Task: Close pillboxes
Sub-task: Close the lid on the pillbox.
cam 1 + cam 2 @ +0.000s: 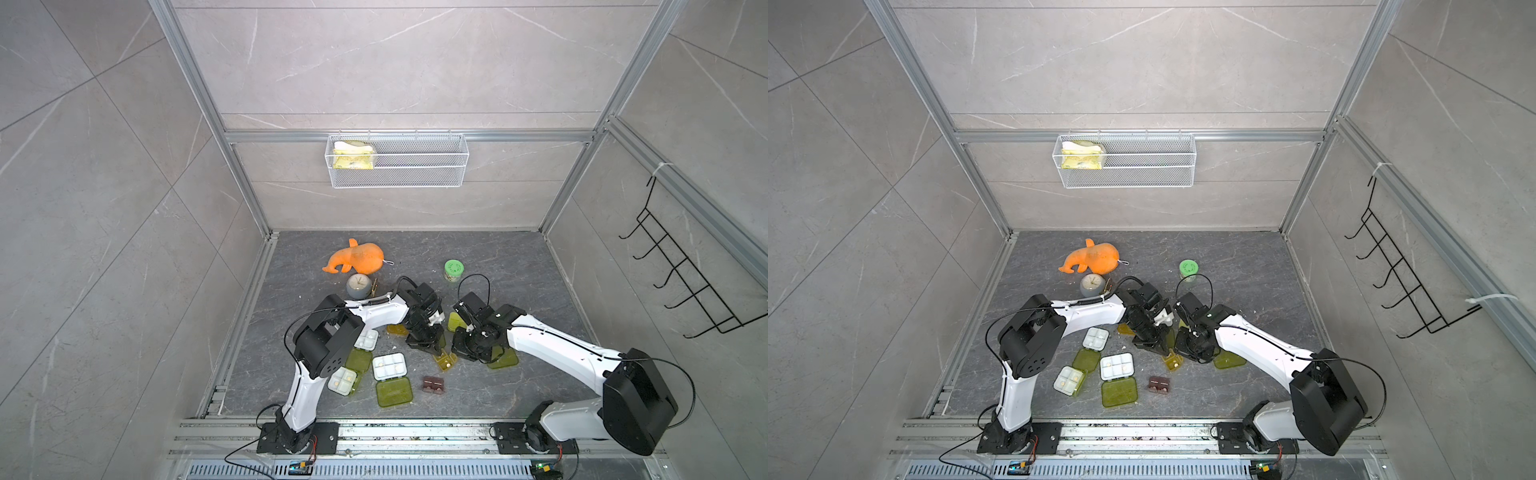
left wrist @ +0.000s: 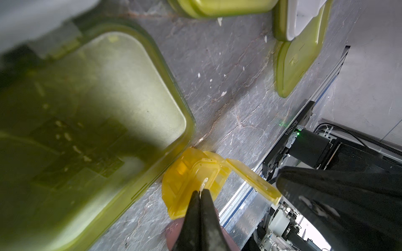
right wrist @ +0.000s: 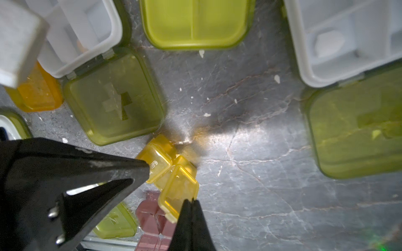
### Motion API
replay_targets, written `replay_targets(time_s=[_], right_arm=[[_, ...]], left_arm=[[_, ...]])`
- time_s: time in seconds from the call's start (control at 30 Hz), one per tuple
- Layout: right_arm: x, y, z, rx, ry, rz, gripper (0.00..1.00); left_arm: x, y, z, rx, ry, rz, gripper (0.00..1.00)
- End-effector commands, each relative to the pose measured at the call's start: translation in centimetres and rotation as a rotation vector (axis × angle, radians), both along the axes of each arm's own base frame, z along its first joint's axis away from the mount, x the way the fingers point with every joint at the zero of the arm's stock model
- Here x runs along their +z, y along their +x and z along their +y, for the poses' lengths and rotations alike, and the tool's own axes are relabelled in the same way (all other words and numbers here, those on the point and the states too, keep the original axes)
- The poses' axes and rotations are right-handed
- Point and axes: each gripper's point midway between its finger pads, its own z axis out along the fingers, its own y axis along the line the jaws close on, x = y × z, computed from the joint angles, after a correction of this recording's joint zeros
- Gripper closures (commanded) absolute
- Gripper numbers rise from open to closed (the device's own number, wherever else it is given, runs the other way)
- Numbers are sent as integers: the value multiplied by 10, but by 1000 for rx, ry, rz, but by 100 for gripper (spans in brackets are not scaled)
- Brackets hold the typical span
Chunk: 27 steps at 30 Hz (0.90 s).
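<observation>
I see left end effector (image 2: 201, 193) closed, tip on amber pillbox (image 2: 187, 178); right end effector (image 3: 191, 202) closed against its lid (image 3: 178, 187).

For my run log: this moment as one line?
left gripper: shut, at small yellow pillbox | right gripper: shut, at its lid

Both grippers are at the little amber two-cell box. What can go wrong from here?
1. The left gripper and right gripper, both shut, meet at the small translucent amber two-cell pillbox; their tips could collide.
2. The box looks light; a push may skid or flip it instead of closing its open lids.
3. It may get shoved into the dark red-brown box nearby.
</observation>
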Motion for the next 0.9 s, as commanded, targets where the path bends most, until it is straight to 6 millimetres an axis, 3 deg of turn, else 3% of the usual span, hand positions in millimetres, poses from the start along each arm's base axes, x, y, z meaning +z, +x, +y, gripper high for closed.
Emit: replay_targets(time_s=[0.0, 0.43, 0.87], right_arm=[[-6, -3, 4, -7, 8, 26, 100], [-13, -2, 21, -4, 66, 43, 100], [-28, -12, 22, -8, 79, 71, 100]], left_arm=[[1, -4, -2, -30, -1, 13, 100], [0, -3, -1, -27, 4, 16, 100], [-1, -4, -1, -20, 9, 21, 100]])
